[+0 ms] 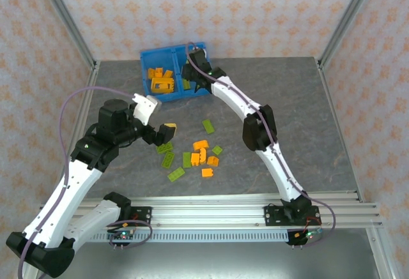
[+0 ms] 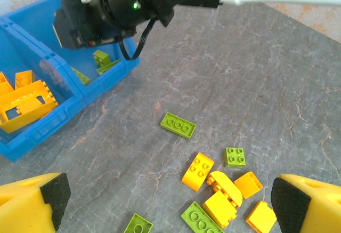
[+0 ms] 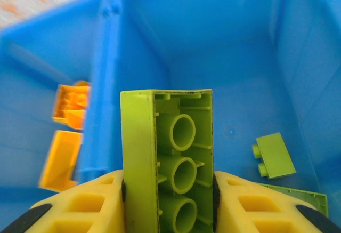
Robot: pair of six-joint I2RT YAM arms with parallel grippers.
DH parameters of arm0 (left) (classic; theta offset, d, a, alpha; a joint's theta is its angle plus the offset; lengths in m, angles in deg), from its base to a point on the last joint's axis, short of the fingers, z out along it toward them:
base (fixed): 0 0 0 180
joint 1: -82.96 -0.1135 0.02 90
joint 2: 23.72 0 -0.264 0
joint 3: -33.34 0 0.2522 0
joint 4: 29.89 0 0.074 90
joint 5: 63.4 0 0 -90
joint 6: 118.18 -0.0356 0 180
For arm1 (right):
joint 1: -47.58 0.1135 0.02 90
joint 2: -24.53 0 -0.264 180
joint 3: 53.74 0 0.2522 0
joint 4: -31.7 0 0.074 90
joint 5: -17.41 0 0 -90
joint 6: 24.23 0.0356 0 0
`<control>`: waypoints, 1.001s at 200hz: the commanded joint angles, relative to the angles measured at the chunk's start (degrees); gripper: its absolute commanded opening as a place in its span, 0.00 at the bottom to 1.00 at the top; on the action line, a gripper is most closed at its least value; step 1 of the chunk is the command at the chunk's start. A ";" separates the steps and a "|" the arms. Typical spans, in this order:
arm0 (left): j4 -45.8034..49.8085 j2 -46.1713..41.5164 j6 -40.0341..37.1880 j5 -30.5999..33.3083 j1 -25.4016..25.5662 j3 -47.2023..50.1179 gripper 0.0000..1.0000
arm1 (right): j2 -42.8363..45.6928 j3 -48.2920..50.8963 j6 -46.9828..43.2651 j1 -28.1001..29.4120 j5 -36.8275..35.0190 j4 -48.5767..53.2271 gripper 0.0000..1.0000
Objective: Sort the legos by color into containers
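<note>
Sorting in progress: the right gripper point(image 3: 169, 203) hangs over the far bin point(image 3: 224, 30), its jaws pinching a green brick point(image 3: 168, 153) by the long sides. The brick stands on end, hollow underside toward the wrist camera. It sits just to the right of the divider point(image 3: 106, 83), above the right compartment point(image 3: 234, 110). At least three green bricks point(image 3: 273, 155) already lie on that floor, which is why this one is carried there. The orange bricks point(image 3: 69, 105) are on the other side, in the left compartment point(image 3: 48, 62). The side grip leaves the lower end free, so a simple release should let the brick fall among its own colour.

Nearer the bases, the left gripper point(image 2: 170, 211) hovers with its jaws spread wide and nothing between them. It is poised above the loose bricks point(image 1: 198, 154), a mix of orange and green scattered mid-table point(image 1: 287, 87). The wide stance probably readies it to straddle one of them. Several orange pieces touch one another and may not come away singly.

About a dozen bricks lie unsorted, so the job looks roughly half done. The main risk is a drop too close to the divider, sending green in among the orange.
</note>
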 commanded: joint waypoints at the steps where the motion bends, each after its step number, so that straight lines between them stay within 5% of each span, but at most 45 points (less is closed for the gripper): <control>1: 0.44 -0.66 -0.98 0.80 -0.53 -0.02 1.00 | -1.52 -4.19 -0.90 -0.28 -1.71 -1.18 0.40; 35: 0.36 -0.49 -0.98 0.64 -0.57 0.00 1.00 | -5.79 -7.88 0.39 -1.33 -0.45 -3.29 0.40; 67: 0.38 -0.26 -0.97 0.68 -0.52 0.05 1.00 | -8.22 -11.71 1.69 -1.99 -0.65 -4.25 0.52; 94: 0.31 -0.15 -0.98 0.99 -0.56 0.11 1.00 | -7.27 -13.15 1.93 -2.39 0.31 -4.66 0.60; 131: 0.09 -0.23 -1.07 1.73 -0.55 0.39 1.00 | 0.13 -10.98 1.16 -2.32 1.69 -1.16 0.58; 200: -0.91 -0.05 -1.10 0.99 -0.53 0.84 1.00 | 38.90 46.85 -4.00 -1.63 5.54 -14.66 0.62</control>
